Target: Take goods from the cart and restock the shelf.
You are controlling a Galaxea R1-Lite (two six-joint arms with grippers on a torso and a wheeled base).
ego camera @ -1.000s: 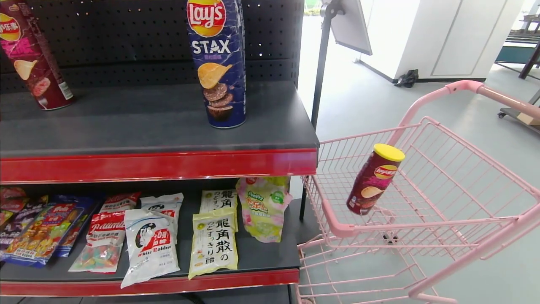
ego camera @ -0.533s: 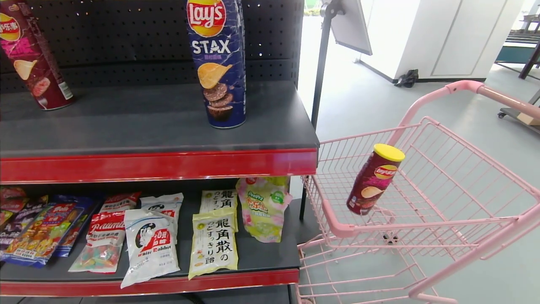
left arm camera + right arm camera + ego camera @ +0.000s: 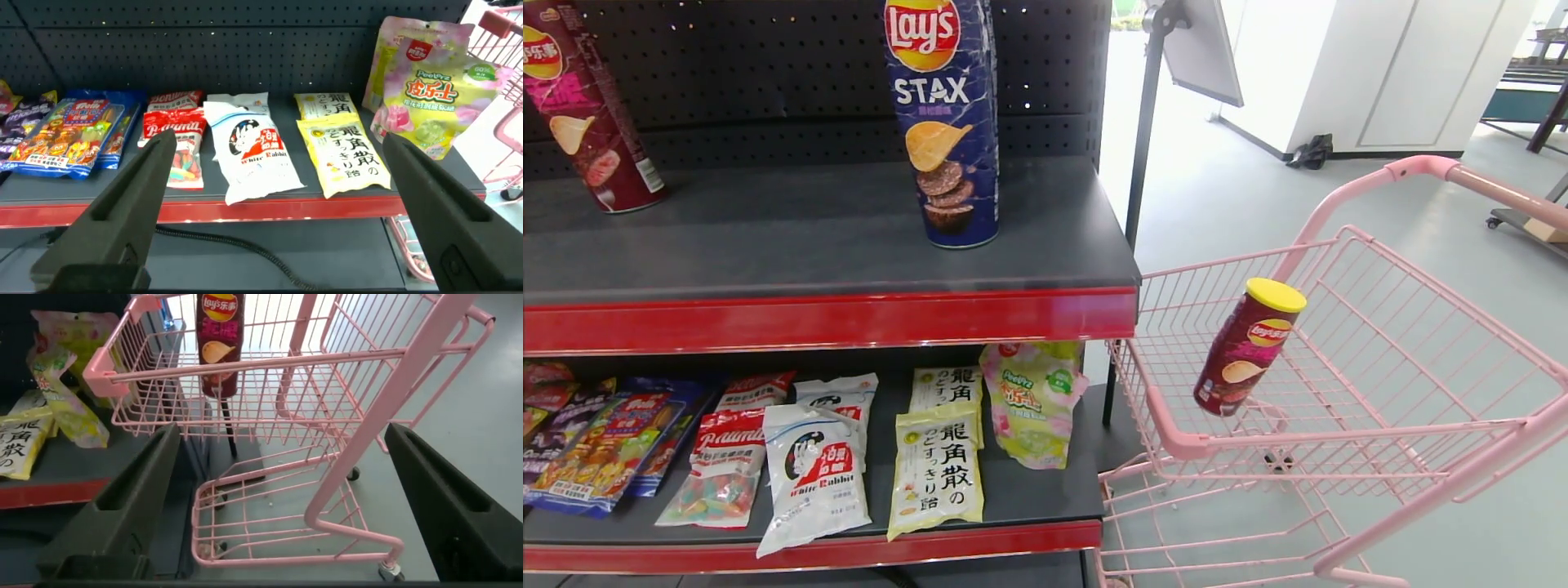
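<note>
Where the cart (image 3: 1170,434) holds one can (image 3: 1245,351), upright

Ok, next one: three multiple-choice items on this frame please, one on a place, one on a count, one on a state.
1. Where is the yellow-lidded can?
A) on the top shelf
B) in the cart
C) in the left gripper

2. How many cans stand on the top shelf?
A) one
B) two
C) four

3. The left gripper is:
A) shut on the can
B) shut, empty
C) open

Answers:
1 B: it sits inside the pink upper basket.
2 B: a maroon can at the left and a blue can at the centre.
3 C: its fingers stand wide apart in the left wrist view, with nothing between them.
</note>
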